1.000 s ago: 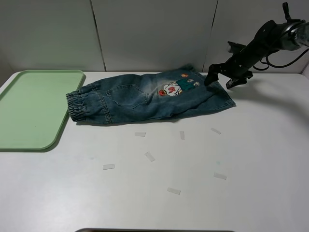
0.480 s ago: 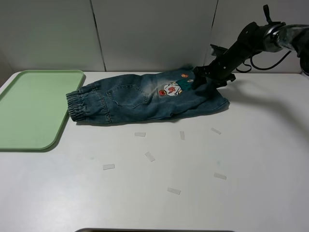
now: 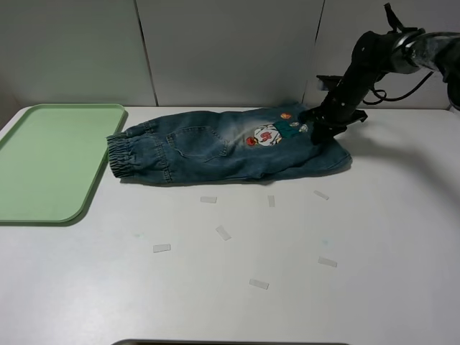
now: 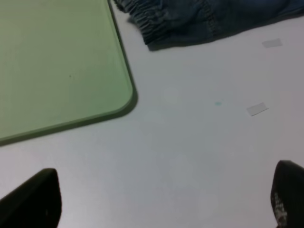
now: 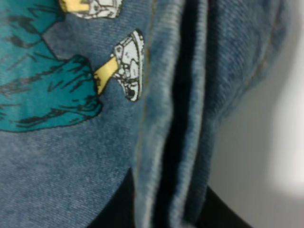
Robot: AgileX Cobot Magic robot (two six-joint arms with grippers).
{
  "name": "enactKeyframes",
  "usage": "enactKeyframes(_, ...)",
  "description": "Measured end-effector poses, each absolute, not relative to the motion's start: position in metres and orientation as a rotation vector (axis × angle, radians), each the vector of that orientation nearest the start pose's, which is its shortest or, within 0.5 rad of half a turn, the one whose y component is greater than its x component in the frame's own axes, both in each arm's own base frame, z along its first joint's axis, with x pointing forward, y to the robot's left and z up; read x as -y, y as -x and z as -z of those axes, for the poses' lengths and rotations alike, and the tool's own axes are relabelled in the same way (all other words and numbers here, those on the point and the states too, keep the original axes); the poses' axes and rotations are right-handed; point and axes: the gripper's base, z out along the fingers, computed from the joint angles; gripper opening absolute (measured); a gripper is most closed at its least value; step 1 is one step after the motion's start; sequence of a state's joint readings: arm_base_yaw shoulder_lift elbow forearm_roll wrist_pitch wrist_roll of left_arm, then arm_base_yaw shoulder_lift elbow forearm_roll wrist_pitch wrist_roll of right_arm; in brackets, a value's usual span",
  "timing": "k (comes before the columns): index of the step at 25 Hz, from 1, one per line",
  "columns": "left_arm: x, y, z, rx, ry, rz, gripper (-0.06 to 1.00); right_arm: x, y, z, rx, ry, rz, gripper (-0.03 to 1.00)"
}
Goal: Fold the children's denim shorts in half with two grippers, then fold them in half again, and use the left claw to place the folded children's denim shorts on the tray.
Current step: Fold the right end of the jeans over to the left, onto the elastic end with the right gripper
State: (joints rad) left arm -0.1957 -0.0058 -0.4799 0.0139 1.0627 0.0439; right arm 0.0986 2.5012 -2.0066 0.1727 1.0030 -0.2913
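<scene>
Exterior high camera: mounted up front, tilted down across the whole white table (image 3: 237, 302) toward the panelled back wall (image 3: 230, 50), far enough off to take in green tray (image 3: 43, 165) and denim shorts (image 3: 208, 151) together. Left wrist camera: low over the table, looking obliquely along it, sharing with the high view the tray's near corner, the shorts' waistband (image 4: 156, 23) and a tape scrap (image 4: 257, 109). Right wrist camera: pressed close, denim filling the frame, sharing only the cartoon patch (image 5: 42, 90).

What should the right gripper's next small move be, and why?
Probably a slight lift: the right gripper looks pinched on the leg-hem end of the children's denim shorts, which lie flat on the table, waistband toward the tray.
</scene>
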Motion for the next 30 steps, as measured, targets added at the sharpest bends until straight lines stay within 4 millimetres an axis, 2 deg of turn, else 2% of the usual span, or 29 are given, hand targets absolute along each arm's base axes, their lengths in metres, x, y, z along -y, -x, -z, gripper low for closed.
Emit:
enactKeyframes(7, -0.002, 0.003, -0.271, -2.047, -0.246, 0.077, 0.87, -0.035, -0.493, -0.102, -3.000, 0.566, 0.199, 0.10)
enactKeyframes(11, -0.002, 0.003, -0.271, -2.047, -0.246, 0.077, 0.87, -0.012, -0.491, -0.119, -3.012, 0.476, 0.444, 0.01)
enactKeyframes(14, -0.002, 0.003, -0.271, -2.047, -0.246, 0.077, 0.87, -0.011, -0.488, -0.143, -2.978, 0.391, 0.585, 0.00)
enactKeyframes(17, -0.002, 0.003, -0.271, -2.047, -0.246, 0.077, 0.87, -0.030, -0.484, -0.171, -2.908, 0.394, 0.679, 0.00)
enactKeyframes(22, -0.002, 0.003, -0.271, -2.047, -0.246, 0.077, 0.87, -0.081, -0.473, -0.209, -2.799, 0.449, 0.643, 0.00)
enactKeyframes(25, -0.002, 0.003, -0.271, -2.047, -0.246, 0.077, 0.87, -0.111, -0.464, -0.216, -2.795, 0.443, 0.528, 0.00)
enactKeyframes(30, -0.002, 0.003, -0.271, -2.047, -0.246, 0.077, 0.87, -0.163, -0.446, -0.212, -2.849, 0.428, 0.276, 0.00)
